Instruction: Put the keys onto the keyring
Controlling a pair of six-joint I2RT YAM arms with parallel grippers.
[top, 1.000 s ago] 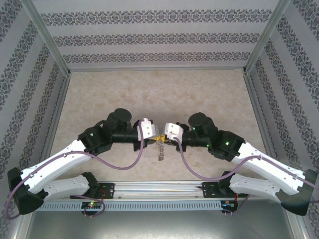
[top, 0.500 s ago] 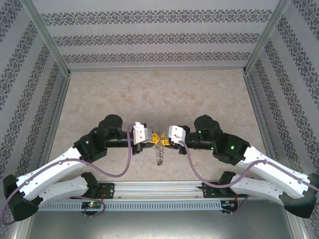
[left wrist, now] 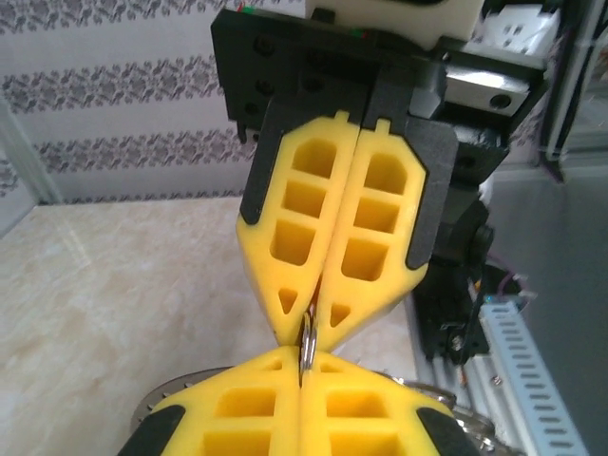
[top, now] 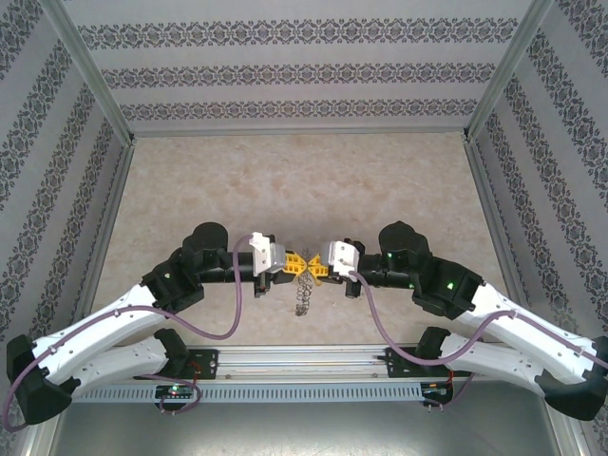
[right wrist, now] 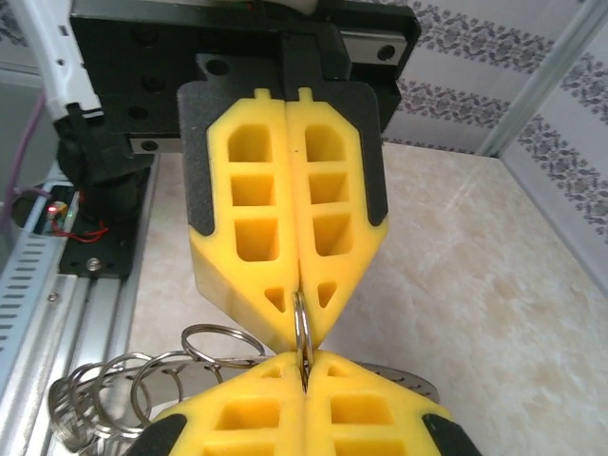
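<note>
The left hand is shut on the thin grey rim of the keyring, which is held above the tabletop. Silvery wire loops are seen dangling beneath. The same rim is pinched by the right hand, tip to tip.

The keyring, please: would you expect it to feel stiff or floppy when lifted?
The keyring looks like thin metal, so probably stiff yet slippery in the shut left pincer and right pincer. Its small wire loops hang loose, so they would likely swing and snag.
</note>
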